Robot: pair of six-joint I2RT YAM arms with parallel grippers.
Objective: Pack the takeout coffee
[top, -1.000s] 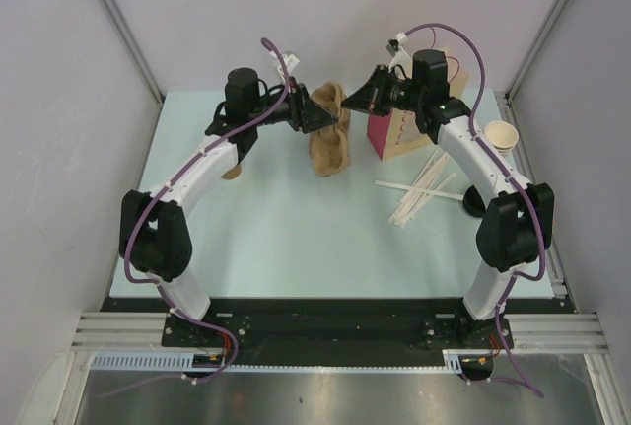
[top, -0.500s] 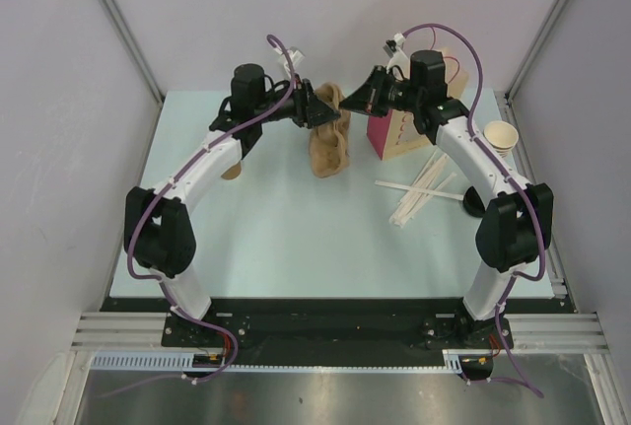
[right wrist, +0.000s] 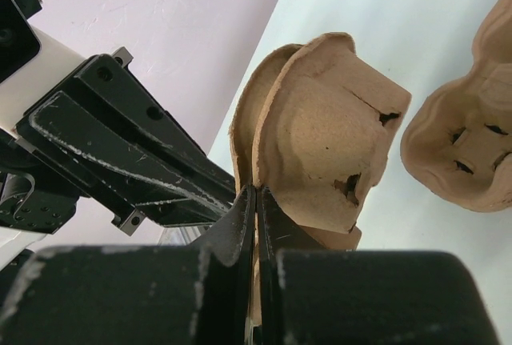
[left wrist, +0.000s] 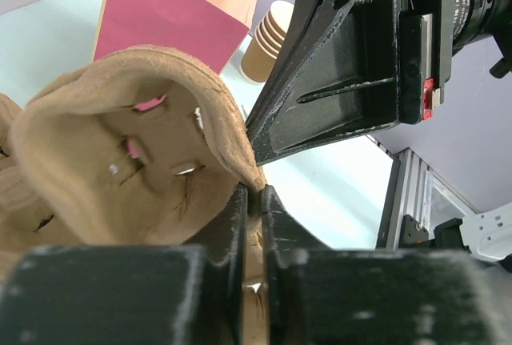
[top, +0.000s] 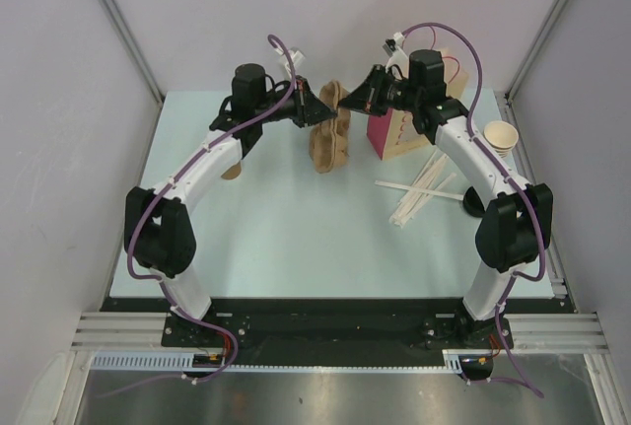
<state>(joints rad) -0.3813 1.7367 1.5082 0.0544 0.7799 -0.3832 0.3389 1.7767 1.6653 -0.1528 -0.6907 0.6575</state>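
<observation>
A brown pulp cup carrier (top: 330, 144) is held up in the air over the back middle of the table. My left gripper (top: 321, 109) is shut on its rim (left wrist: 240, 161) from the left. Opposite it, my right gripper (top: 345, 102) is shut on a neighbouring pulp layer (right wrist: 320, 129), and the tips of the two grippers nearly touch. In the right wrist view another carrier (right wrist: 464, 137) lies further right. A small brown shape (top: 233, 171) peeks from under my left forearm. I cannot tell whether it is the takeout coffee.
A pink paper bag (top: 380, 134) stands right of the carrier, under the right arm. A stack of pale lidless cups (top: 501, 136) sits at the right edge. Several pale flat sticks (top: 424, 188) lie in front of the bag.
My left gripper has moved slightly right and closed on the carrier's rim. The right gripper has stayed shut in place.
</observation>
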